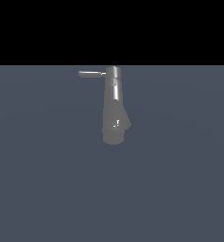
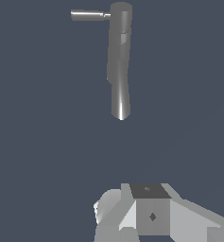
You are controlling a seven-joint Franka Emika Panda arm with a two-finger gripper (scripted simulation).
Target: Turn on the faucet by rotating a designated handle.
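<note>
The faucet (image 1: pixel 114 111) is a grey metal column standing on the dark floor in the middle of the exterior view, with a wider base and a short spout stub low on its side. The handle (image 1: pixel 90 73), a thin rod, juts from the column's cap toward the exterior view's left. The wrist view shows the same faucet (image 2: pixel 119 61) and handle (image 2: pixel 88 15) at a distance. Grey blocky parts of my gripper (image 2: pixel 149 201) fill that picture's edge, well apart from the faucet. Its fingers are not clearly separable. The exterior view does not show the gripper.
A plain dark blue-grey floor (image 1: pixel 47 179) surrounds the faucet on all sides. A black band lies beyond the floor's far edge.
</note>
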